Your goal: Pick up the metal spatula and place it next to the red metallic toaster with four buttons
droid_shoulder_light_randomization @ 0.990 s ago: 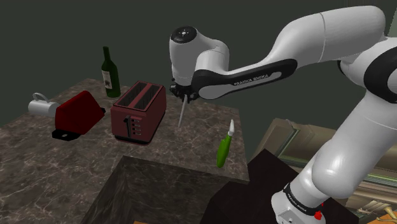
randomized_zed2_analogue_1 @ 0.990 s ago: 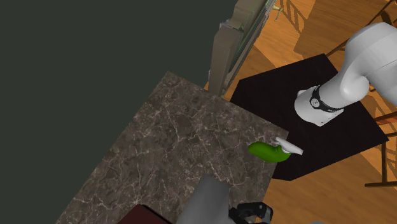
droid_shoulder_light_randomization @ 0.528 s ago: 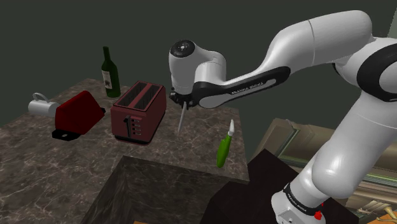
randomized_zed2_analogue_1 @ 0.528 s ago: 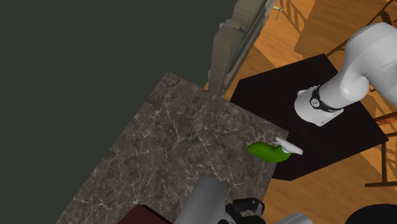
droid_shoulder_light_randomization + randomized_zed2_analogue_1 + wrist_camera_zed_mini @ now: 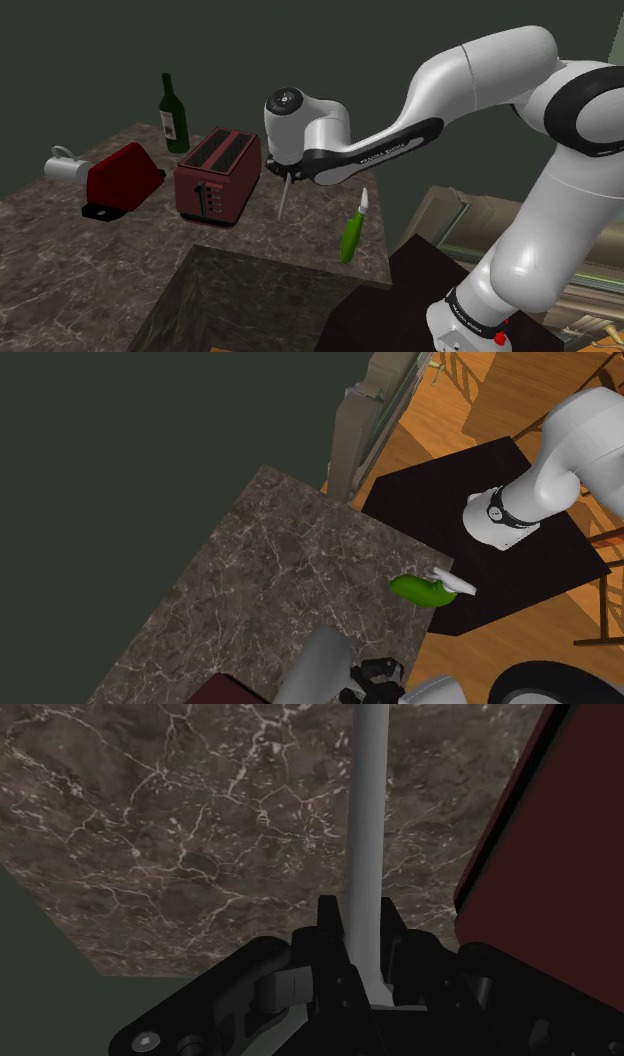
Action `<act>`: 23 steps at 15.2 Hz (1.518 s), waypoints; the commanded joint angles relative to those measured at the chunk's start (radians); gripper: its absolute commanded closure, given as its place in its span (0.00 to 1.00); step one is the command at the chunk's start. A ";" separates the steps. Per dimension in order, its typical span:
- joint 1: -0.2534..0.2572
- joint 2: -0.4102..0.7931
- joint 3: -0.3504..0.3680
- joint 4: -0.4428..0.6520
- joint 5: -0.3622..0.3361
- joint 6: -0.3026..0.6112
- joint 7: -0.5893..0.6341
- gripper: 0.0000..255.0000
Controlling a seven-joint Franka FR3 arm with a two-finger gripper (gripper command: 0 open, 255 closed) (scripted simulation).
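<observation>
A thin grey metal spatula (image 5: 281, 196) hangs nearly upright above the marble counter (image 5: 300, 232), its tip a little above the stone. My gripper (image 5: 287, 171) is shut on its upper end, just to the shoulder view's right of the dark red four-button toaster (image 5: 218, 175). In the wrist view the grey spatula shaft (image 5: 366, 824) runs straight out from between my black fingers (image 5: 331, 932), which clasp it at the gripper (image 5: 366, 966). The toaster's red side (image 5: 560, 854) stands close beside the shaft.
A red wedge-shaped object, a white mug (image 5: 62, 165) and a green wine bottle (image 5: 173, 114) stand beyond the four-button toaster. A green-handled utensil (image 5: 352, 230) (image 5: 421, 590) lies near the counter's edge toward the stand. The counter drops off in front.
The arm has lowered the held spatula and carried it slightly toward the shoulder view's left, bringing its tip nearer the counter beside the toaster. Nothing else moved.
</observation>
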 commanded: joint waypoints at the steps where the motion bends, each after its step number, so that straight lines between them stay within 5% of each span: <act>1: 0.001 0.015 -0.003 -0.006 -0.016 0.015 0.016 1.00; 15: 0.020 0.134 -0.035 -0.039 -0.143 0.112 0.150 1.00; 23: 0.021 0.134 -0.035 -0.039 -0.143 0.112 0.150 1.00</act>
